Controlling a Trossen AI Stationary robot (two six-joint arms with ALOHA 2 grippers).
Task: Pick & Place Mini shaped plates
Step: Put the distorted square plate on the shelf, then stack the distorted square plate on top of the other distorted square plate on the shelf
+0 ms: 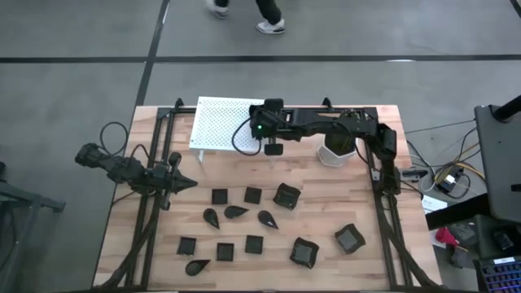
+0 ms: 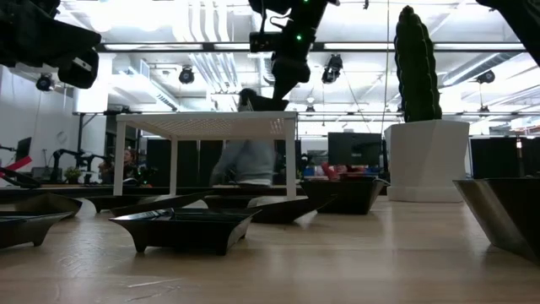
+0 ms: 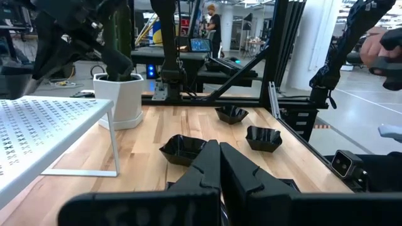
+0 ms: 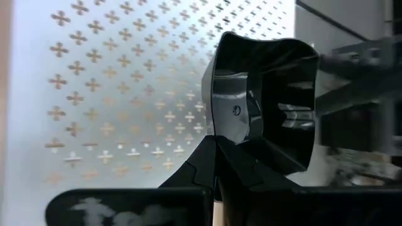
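Observation:
My right gripper (image 1: 273, 145) reaches over the right end of the white perforated rack (image 1: 221, 122) and is shut on a black raised-rim square plate (image 4: 264, 100). In the low view this plate (image 2: 260, 103) hangs just above the rack's top. Several other black mini plates lie flat on the wooden table: small squares (image 1: 220, 196), teardrops (image 1: 236, 212) and raised-rim squares (image 1: 304, 252). My left gripper (image 1: 184, 183) is shut and empty, at the table's left side, level with the far row of plates; it also shows in the left wrist view (image 3: 218, 157). My right gripper pinches one side of the plate's raised rim (image 4: 218, 129) between its two fingers. The fingers come from above, pointing down. The plate hangs below them on edge, its hollow side showing, over the rack's far right part. I cannot tell whether it touches the rack.
A white pot with a green cactus (image 1: 336, 150) stands right of the rack, under my right arm. Black frame rails (image 1: 383, 195) run along both table sides. A person (image 1: 269, 16) walks beyond the far edge. Bare wood lies between the rack and the plates.

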